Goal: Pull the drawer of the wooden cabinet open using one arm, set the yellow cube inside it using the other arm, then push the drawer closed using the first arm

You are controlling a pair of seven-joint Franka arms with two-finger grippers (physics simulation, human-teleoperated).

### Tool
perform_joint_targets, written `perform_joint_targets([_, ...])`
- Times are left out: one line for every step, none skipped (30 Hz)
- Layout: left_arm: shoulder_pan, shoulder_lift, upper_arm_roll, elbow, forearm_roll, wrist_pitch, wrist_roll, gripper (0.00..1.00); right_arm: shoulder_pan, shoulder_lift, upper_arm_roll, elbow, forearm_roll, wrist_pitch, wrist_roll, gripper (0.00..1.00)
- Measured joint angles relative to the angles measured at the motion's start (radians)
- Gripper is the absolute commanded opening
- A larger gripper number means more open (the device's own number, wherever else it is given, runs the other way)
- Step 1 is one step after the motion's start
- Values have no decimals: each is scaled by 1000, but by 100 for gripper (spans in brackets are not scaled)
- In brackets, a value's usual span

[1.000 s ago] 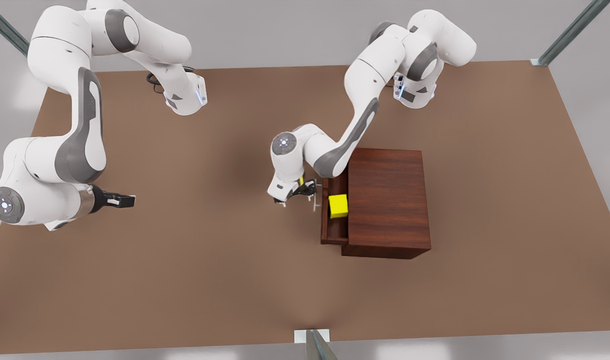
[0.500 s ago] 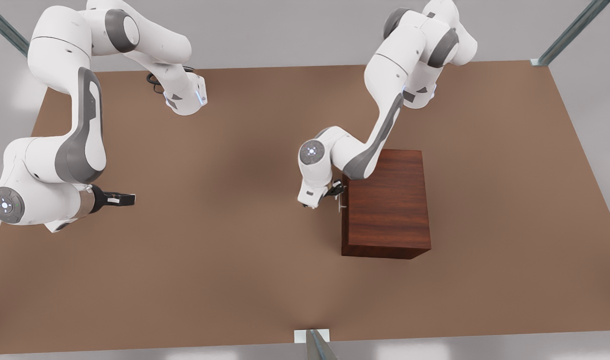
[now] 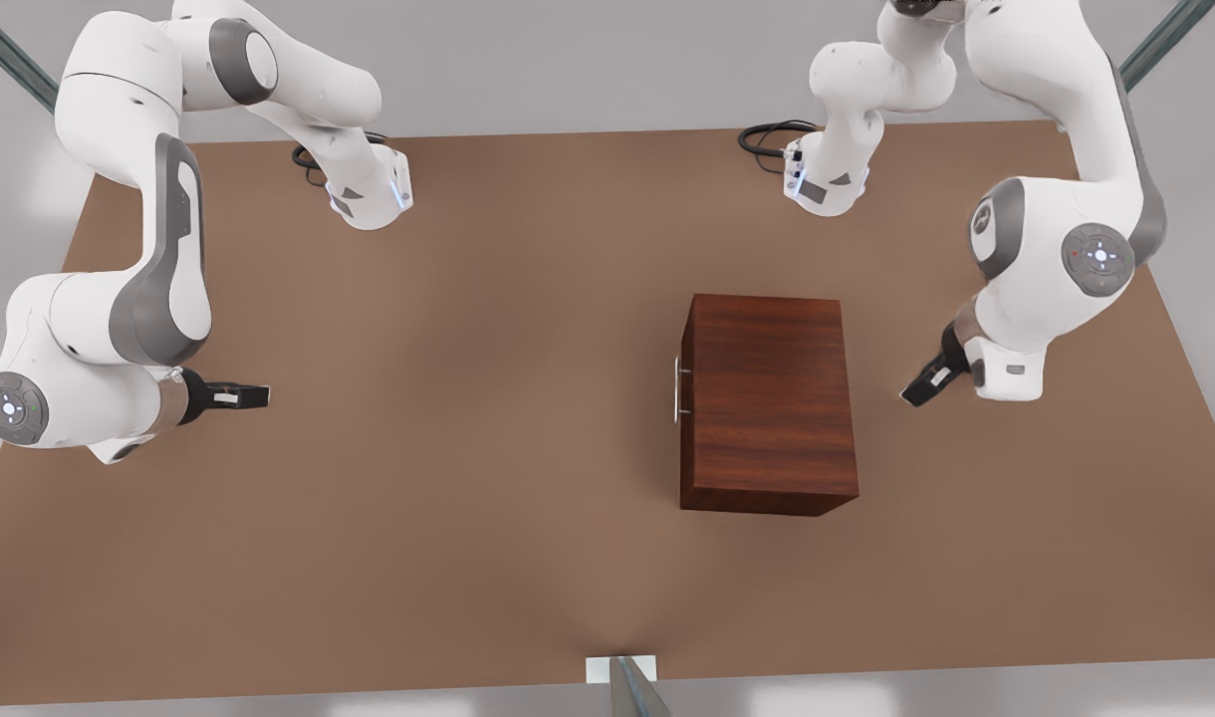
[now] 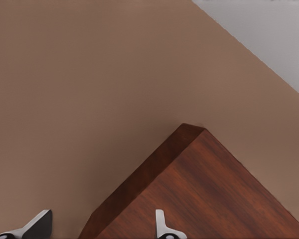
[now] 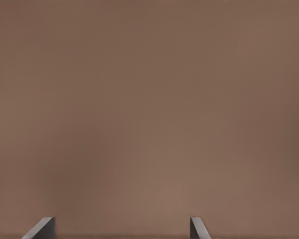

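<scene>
All three steps look done, I think. The wooden cabinet (image 3: 769, 400) sits w/ its drawer (image 3: 683, 390) shut (yellow cube likely inside). Left gripper (image 3: 916, 394) waits beside it, fingers apart, empty. Right gripper (image 3: 254, 397) far off, open, empty.

Left gripper (image 3: 911, 398): fingers (image 4: 162, 226) spread apart, nothing between them; arm folded, wrist angled downward. Right gripper (image 3: 259, 397): fingers (image 5: 197, 228) parted, empty between them, pointing down; arm bent, waiting.
</scene>
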Motion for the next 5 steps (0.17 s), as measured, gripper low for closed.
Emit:
perform_joint_targets([-14, 16, 0, 31, -7, -1, 42, 100, 0, 0, 0, 0, 0, 0, -1, 100])
perform_joint_targets([-27, 26, -1, 45, -12, -3, 81, 100, 0, 0, 0, 0, 0, 0, -2, 100])
perform_joint_targets([-34, 32, -1, 53, -16, -4, 119, 100, 0, 0, 0, 0, -1, 0, -3, 100])
perform_joint_targets([-35, 36, -1, 57, -19, -4, 154, 100, 0, 0, 0, 0, -1, 0, -4, 100])
perform_joint_targets([-34, 38, -1, 58, -22, -5, 187, 100, 0, 0, 0, 0, -1, 0, -5, 100])
